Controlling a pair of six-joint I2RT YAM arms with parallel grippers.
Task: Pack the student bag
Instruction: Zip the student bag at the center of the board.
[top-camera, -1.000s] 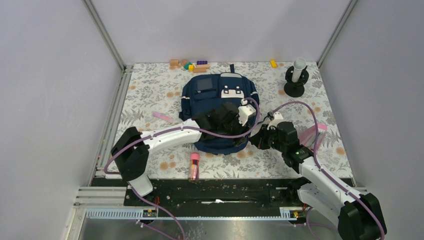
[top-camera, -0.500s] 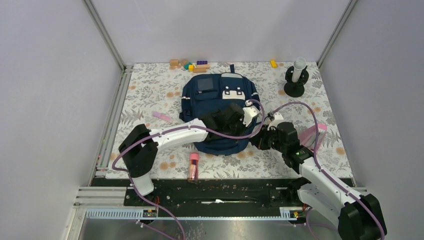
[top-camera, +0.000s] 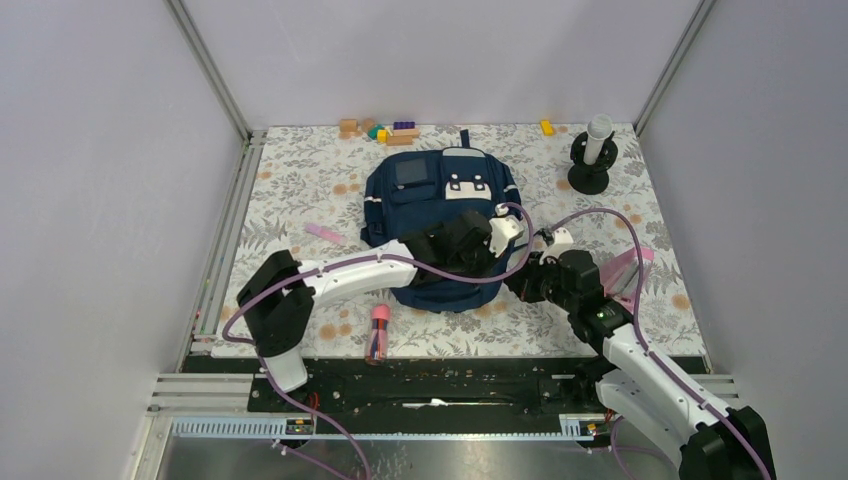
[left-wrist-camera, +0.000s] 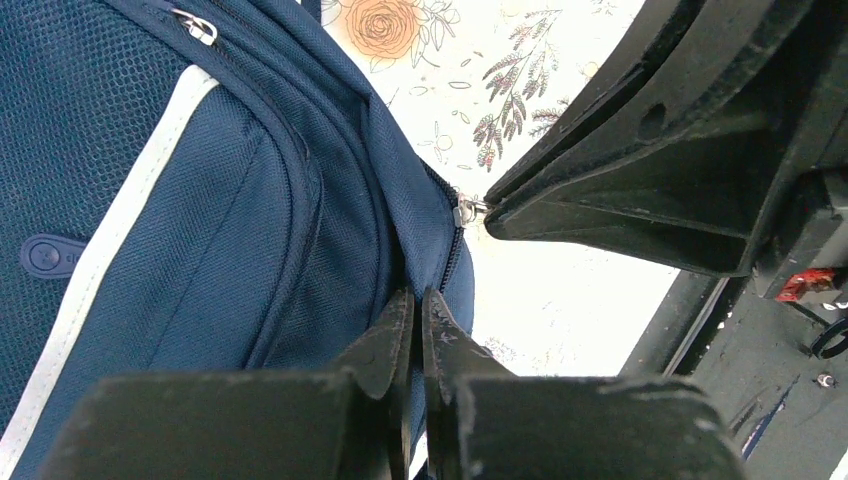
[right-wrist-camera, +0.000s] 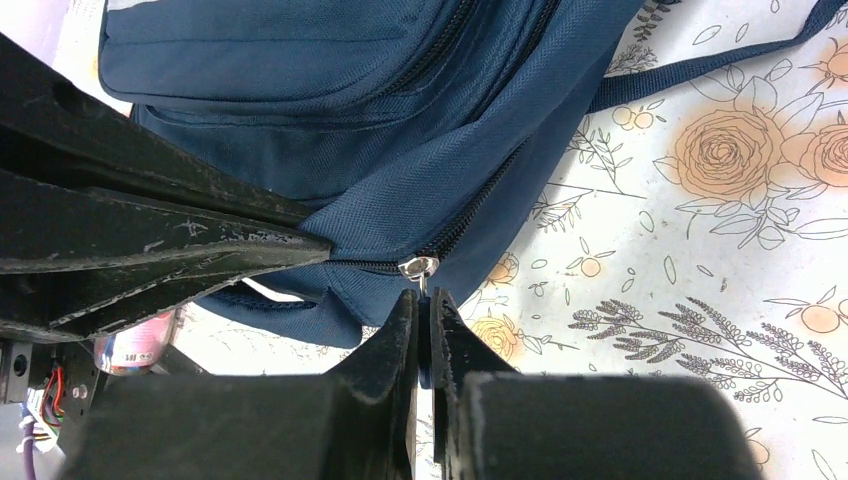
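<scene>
The student bag, a navy-blue backpack with a light stripe, lies flat in the middle of the table. My left gripper reaches across it to its lower right edge. In the left wrist view this gripper is shut on a fold of bag fabric beside the zipper. My right gripper meets it from the right. It is shut on the zipper pull of the bag, where the zip line runs closed. The right fingers show in the left wrist view, pinching that pull.
A pink tube lies near the front edge and a pink pen left of the bag. Coloured blocks and a yellow block sit at the back. A black stand with a white cylinder is back right. A pink-edged clear pouch lies right.
My left gripper has moved right along the bag's lower edge and closed on the fabric by the zipper. The pink tube shifted slightly. The right gripper keeps its grip on the zipper pull.
</scene>
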